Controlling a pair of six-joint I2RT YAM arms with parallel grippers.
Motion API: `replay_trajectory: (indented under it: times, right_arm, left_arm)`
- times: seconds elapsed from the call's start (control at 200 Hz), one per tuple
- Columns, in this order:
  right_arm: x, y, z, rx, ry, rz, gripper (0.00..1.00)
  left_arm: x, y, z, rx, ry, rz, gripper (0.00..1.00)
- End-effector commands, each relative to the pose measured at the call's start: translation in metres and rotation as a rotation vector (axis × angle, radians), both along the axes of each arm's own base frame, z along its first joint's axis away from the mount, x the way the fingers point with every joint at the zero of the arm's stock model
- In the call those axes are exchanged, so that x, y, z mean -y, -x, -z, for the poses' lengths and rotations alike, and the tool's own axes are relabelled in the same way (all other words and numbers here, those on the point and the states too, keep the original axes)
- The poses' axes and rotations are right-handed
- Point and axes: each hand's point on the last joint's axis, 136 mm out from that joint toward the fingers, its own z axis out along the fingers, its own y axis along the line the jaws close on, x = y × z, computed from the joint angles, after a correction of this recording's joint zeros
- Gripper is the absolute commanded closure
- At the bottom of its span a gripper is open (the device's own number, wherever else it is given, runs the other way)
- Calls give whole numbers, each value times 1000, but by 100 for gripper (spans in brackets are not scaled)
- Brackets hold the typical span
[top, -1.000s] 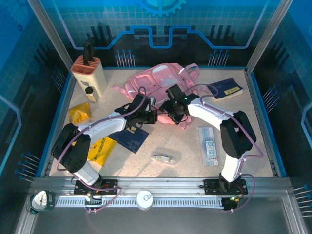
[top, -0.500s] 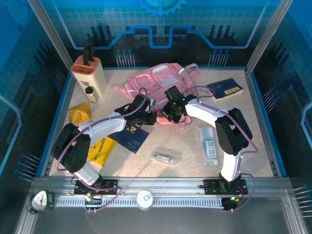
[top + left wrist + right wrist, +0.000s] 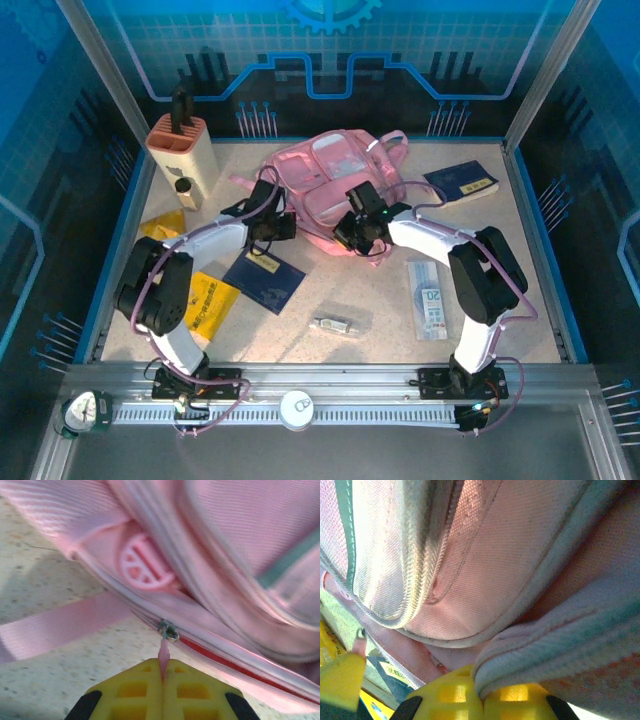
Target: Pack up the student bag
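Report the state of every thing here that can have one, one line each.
student bag: lying down, gripped by both grippers.
zip pull: pinched, pulled straight.
left gripper: shut on the zip pull.
right gripper: shut on a fold of the student bag.
beige holder: standing upright.
blue book: closed, lying flat.

Robot lab test cell, speckled beige tabletop (image 3: 380, 300) with raised blue rim (image 3: 117, 250), silver aluminium frame posts (image 3: 98, 60), blue backdrop panels printed with circuit lines and a gear (image 3: 330, 45), slotted aluminium rail (image 3: 340, 380) at near edge, white-and-black left arm (image 3: 205, 243) and right arm (image 3: 440, 235) bolted to it
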Motion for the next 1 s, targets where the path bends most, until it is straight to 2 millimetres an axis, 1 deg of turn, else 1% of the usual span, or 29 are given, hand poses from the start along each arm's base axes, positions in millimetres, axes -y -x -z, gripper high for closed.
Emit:
replay_trajectory:
  times: [0.0,0.095,0.21,0.265,0.33,0.405,0.57,0.61,0.655,0.735,0.78,0.785,0.805,0.82,0.86,0.916,0.946,0.996]
  right_arm:
    - [-14,2,-19,47,-24,-38,100]
    - [-24,5,-18,39,-22,-57,100]
    - [-34,7,-17,52,-13,-68,100]
    - [-43,7,-20,68,-16,-70,100]
    - [-57,5,-23,81,-28,-83,100]
    - [-65,4,-23,86,-10,-103,100]
    - [-70,7,-13,76,-12,-113,100]
    - [-71,8,-13,81,-6,-121,96]
    - [-71,8,-15,92,0,-128,90]
    - [-70,9,-23,130,13,-149,81]
    - [-67,11,-28,155,28,-165,73]
    - [-66,12,-29,163,34,-170,71]
    - [-65,13,-31,172,42,-178,67]
    - [-63,14,-32,180,49,-183,63]
    - [-59,16,-37,209,72,-198,54]
    - [-54,19,-43,251,88,-224,46]
    - [-53,21,-47,273,84,-246,42]
    - [-52,24,-53,311,82,-278,36]
  left_arm:
    - [-25,-28,-5,38,-28,-109,100]
    - [-34,-43,-7,39,-16,-144,100]
    - [-35,-55,-10,51,6,-138,100]
    - [-34,-59,-10,58,8,-132,100]
    - [-38,-64,-8,49,6,-146,100]
    - [-46,-66,-4,23,8,-171,100]
    - [-59,-64,-2,14,-14,-202,100]
    - [-57,-63,-4,13,-7,-189,100]
    - [-52,-60,-6,12,14,-169,100]
    - [-49,-53,-11,10,39,-157,100]
    - [-49,-47,-15,10,50,-159,100]
    - [-49,-46,-16,10,51,-159,99]
    - [-49,-42,-18,11,59,-158,95]
    - [-49,-40,-20,12,64,-159,92]
    - [-49,-31,-23,13,76,-158,81]
    - [-56,-18,-28,14,67,-185,68]
    - [-63,-10,-30,9,49,-208,63]
    - [-75,4,-31,1,13,-248,59]
